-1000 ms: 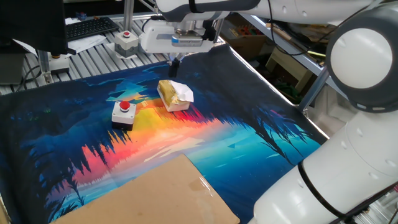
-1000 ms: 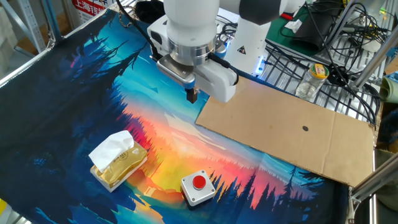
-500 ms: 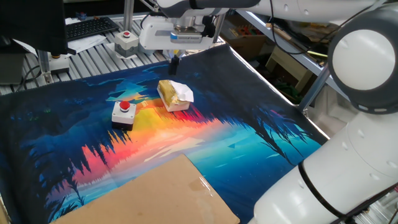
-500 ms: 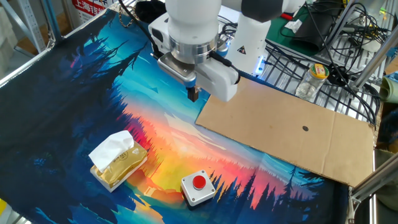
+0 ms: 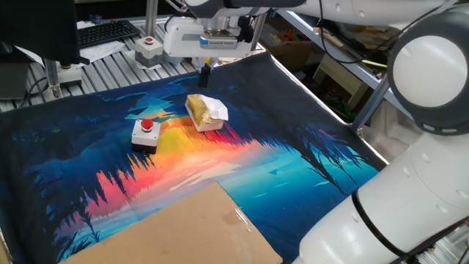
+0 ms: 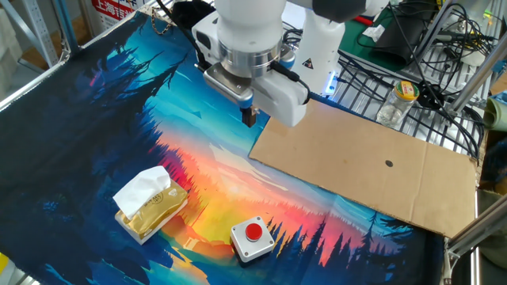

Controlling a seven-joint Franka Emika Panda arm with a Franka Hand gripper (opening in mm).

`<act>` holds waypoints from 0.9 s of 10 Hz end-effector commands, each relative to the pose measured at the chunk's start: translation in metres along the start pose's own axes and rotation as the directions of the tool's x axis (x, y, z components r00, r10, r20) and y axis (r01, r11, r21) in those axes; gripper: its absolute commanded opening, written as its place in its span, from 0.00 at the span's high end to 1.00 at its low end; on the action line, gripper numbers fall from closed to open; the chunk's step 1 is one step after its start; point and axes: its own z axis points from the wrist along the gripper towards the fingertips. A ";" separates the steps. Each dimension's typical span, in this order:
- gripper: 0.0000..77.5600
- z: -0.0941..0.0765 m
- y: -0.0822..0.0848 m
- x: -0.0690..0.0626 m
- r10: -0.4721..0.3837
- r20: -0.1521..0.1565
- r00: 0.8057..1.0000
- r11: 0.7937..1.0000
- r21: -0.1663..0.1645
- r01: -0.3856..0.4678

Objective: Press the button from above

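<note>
The button [image 5: 146,133] is a small red round cap on a low silver-grey square base; it stands on the colourful mat left of centre. In the other fixed view the button [image 6: 253,237] is near the front edge. My gripper [image 5: 206,75] hangs in the air above the mat's far side, behind the yellow block and well to the right of the button. In the other fixed view the gripper [image 6: 249,119] is high above the mat's middle, far from the button. Its dark fingertips touch each other and hold nothing.
A yellow block with white paper [image 5: 205,111] lies just right of the button and also shows in the other fixed view [image 6: 150,204]. A cardboard sheet [image 5: 168,227] covers the mat's near part [image 6: 372,166]. A bigger pale grey box with a red knob [image 5: 149,48] stands behind the mat.
The gripper has risen a little and drifted slightly across the mat. The button, the block and the cardboard have not moved.
</note>
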 end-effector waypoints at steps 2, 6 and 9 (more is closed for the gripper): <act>1.00 -0.025 0.036 0.006 0.085 0.005 0.996 0.996 0.006 -0.085; 1.00 -0.034 0.045 -0.019 0.103 -0.002 0.995 0.995 0.004 -0.103; 1.00 -0.036 0.047 -0.025 0.090 0.006 0.996 0.996 -0.004 -0.090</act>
